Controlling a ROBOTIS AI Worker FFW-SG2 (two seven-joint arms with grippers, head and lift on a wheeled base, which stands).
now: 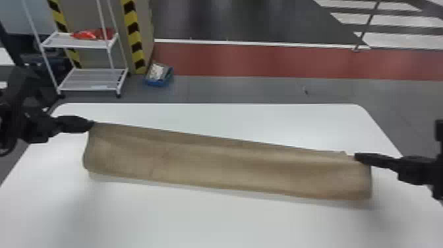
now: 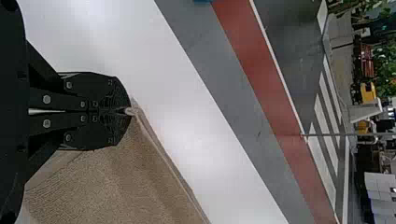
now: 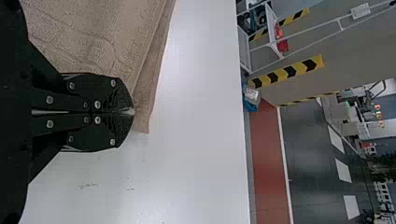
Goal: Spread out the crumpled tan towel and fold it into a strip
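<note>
Stretched in a long band across the white table, the tan towel [image 1: 224, 165] slopes from upper left to lower right in the head view. My left gripper [image 1: 92, 123] holds its far left corner, and my right gripper [image 1: 357, 157] holds it near the far right corner. In the left wrist view the left gripper [image 2: 128, 111] is shut with the towel's corner [image 2: 140, 154] pinched at its tips. The right wrist view has the right gripper [image 3: 130, 112] shut on the edge of the towel [image 3: 93, 42], a small flap lying past the fingertips.
White table [image 1: 211, 221] surface surrounds the towel, with its far edge behind. Beyond it on the floor stand a white wire shelf [image 1: 89, 79] with a red item and a blue bin [image 1: 159, 75] at the far left.
</note>
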